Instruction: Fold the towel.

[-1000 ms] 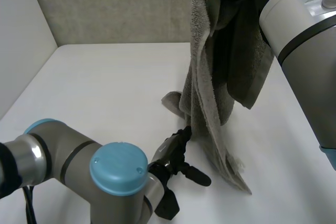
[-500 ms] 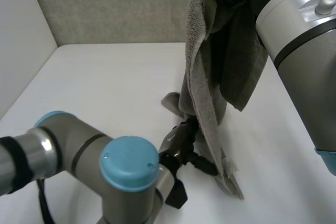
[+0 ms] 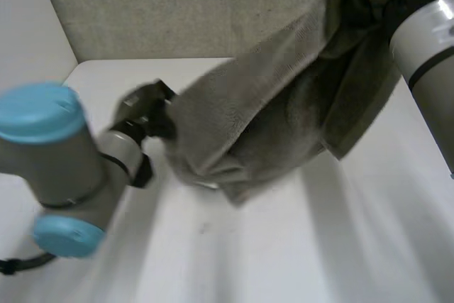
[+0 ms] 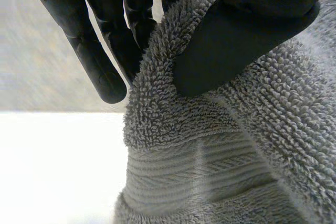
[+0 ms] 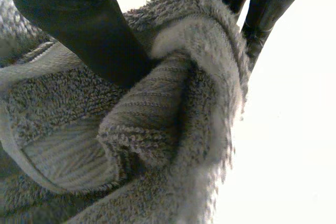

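Towel [image 3: 269, 118], grey terry, stretched across the middle of the frame, from centre left up to the upper right, over the white worktop [image 3: 319, 246]. Left hand [image 4: 262, 19] pinches its edge between thumb and fingers [image 4: 100, 51]; right hand [image 5: 79, 19] grips a bunched fold the same way.

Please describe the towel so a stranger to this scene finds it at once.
Over the white table, a grey terry towel spans the two black hands: the left hand pinches one end, the right hand the other. It is the only cloth.
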Available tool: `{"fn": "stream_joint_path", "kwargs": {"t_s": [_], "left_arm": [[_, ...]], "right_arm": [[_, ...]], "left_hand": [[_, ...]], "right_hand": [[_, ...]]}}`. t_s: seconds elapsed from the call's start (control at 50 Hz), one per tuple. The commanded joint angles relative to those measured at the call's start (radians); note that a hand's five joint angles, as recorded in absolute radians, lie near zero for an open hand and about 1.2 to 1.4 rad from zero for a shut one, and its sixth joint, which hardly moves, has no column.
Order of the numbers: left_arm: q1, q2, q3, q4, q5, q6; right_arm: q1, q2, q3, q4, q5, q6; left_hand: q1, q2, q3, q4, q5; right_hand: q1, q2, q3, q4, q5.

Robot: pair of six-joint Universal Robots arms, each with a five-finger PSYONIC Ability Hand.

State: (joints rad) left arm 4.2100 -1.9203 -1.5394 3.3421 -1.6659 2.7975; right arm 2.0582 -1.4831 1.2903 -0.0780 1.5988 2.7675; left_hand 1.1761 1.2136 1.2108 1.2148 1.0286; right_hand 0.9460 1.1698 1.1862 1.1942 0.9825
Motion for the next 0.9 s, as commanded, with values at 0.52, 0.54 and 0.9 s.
{"fn": "stream_joint_path", "kwargs": {"t_s": [0.52, 0.54, 0.9], "left_arm": [[0.183, -0.325, 0.183, -0.041, 0.241, 0.612], [0.183, -0.325, 0.183, -0.041, 0.241, 0.613], [0.142, -0.093, 0.069, -0.007, 0.229, 0.605]], "right_arm": [[-0.210, 0.357, 0.385, -0.264, -0.211, -0.026], [-0.210, 0.357, 0.385, -0.264, -0.211, -0.026], [-0.240, 0.291, 0.394, -0.247, -0.192, 0.003]], "left_hand": [[-0.477, -0.515, -0.512, -0.516, -0.504], [-0.478, -0.516, -0.513, -0.517, -0.505], [-0.951, -0.988, -0.986, -0.990, -0.978]], "right_hand": [[0.376, 0.152, 0.135, 0.128, 0.165], [0.375, 0.151, 0.135, 0.127, 0.164], [-0.771, -0.995, -1.012, -1.020, -0.982]]}}
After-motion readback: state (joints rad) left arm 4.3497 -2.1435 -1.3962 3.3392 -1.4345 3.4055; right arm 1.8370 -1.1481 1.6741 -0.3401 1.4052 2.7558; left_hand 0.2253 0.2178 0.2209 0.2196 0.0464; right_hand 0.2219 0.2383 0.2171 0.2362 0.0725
